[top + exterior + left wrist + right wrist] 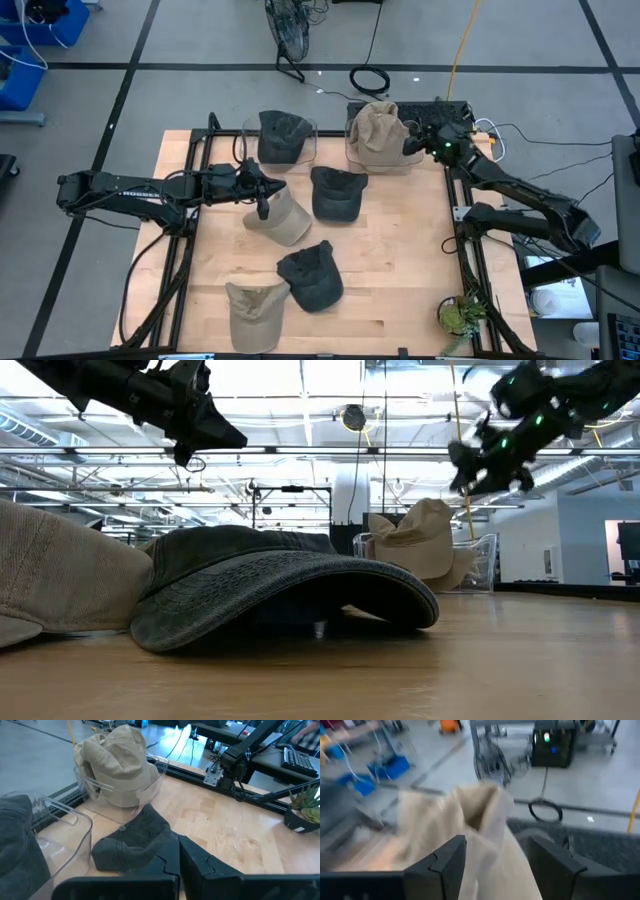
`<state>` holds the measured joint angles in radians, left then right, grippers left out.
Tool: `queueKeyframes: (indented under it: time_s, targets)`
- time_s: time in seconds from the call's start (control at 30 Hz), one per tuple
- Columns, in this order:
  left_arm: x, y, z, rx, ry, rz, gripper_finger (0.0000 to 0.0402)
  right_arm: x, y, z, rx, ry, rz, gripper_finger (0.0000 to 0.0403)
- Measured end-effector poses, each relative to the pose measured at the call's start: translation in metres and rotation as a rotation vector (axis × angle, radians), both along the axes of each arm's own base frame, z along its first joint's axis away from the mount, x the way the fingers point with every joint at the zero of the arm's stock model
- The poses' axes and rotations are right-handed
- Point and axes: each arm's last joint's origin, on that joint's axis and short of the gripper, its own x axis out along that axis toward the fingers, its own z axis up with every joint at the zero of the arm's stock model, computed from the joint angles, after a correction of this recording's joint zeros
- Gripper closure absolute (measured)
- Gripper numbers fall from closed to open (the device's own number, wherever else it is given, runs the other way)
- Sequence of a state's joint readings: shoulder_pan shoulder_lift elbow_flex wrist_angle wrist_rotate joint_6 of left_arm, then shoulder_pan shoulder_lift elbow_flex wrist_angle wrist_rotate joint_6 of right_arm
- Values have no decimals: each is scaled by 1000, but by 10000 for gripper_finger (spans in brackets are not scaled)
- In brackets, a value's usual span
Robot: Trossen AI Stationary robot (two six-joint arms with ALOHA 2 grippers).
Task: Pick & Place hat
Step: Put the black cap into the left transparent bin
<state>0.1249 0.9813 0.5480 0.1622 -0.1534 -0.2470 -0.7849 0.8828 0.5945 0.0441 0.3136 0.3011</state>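
Right pincer (490, 857) — fingers spread — hangs just beside the crumpled beige cloth hat (377, 135) in its clear plastic bin (352, 152). Left pincer (263, 208), pressed together, hovers over a tan cap (283, 218).

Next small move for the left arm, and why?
Probably open the left gripper, then lower it onto the tan fabric cap under it and close. Its fingers look shut in the left wrist view and hold nothing, so they need to open first. The right gripper is open at the beige cap in the clear plastic bin; the dark grey cap in the other clear bin is already placed.
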Motion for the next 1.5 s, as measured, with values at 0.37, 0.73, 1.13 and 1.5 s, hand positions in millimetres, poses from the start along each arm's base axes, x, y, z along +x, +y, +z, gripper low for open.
queueKeyframes:
  time_s: [0.37, 0.73, 1.13, 1.5]
  targets:
    - [0, 0, 0, 40, 12, -28, 395, 11, 33, 72, -105, -215, 432, 312]
    - [1, -7, 0, 64, 19, -110, 398, 91, 73, 64, 127, 42, 702, 401]
    - [-3, -27, 45, 93, 203, -188, 399, 127, 131, 25, 544, 464, 605, 403]
    - [4, -51, 118, -55, 258, -106, 400, 75, 173, 3, 600, 476, 528, 403]
